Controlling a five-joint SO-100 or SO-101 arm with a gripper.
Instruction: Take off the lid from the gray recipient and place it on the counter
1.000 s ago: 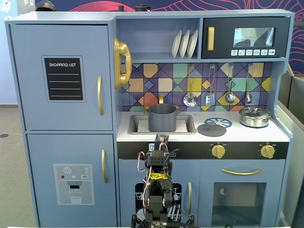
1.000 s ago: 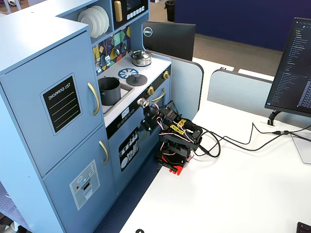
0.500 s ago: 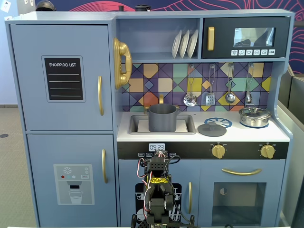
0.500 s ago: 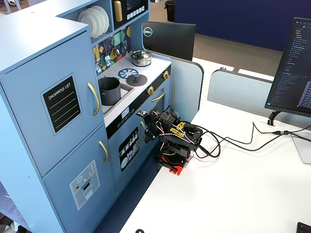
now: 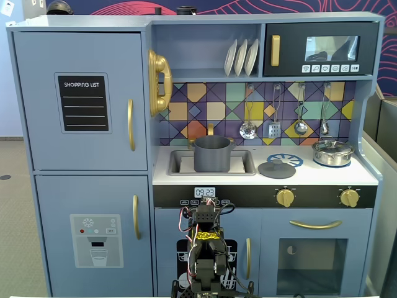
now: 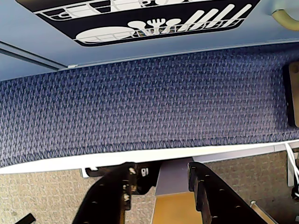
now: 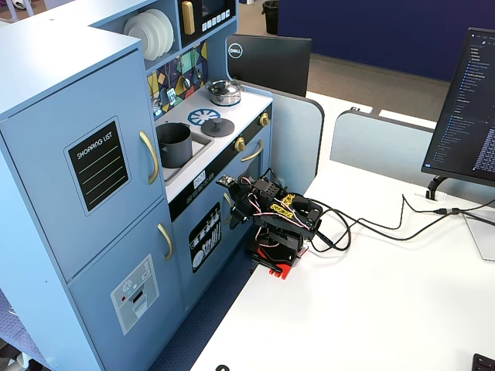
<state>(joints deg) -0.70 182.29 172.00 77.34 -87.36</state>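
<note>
The gray recipient [image 5: 212, 153] stands uncovered in the recessed sink of the white counter [image 5: 322, 176]. In the other fixed view the recipient [image 7: 174, 144] shows an open top. The dark gray lid [image 5: 276, 169] lies flat on the counter, right of the sink and partly over the blue burner print; it also shows in the other fixed view [image 7: 218, 127]. My arm is folded low in front of the kitchen. My gripper [image 7: 232, 207] hangs past the table edge, far below the counter. In the wrist view the gripper [image 6: 164, 170] is open and empty.
A shiny silver pot [image 5: 332, 152] with its own lid sits at the counter's right end. Utensils hang on the back wall above. The wrist view shows blue carpet [image 6: 149, 102] and the white table edge. Cables [image 7: 371, 220] and a monitor [image 7: 472, 108] lie on the white table.
</note>
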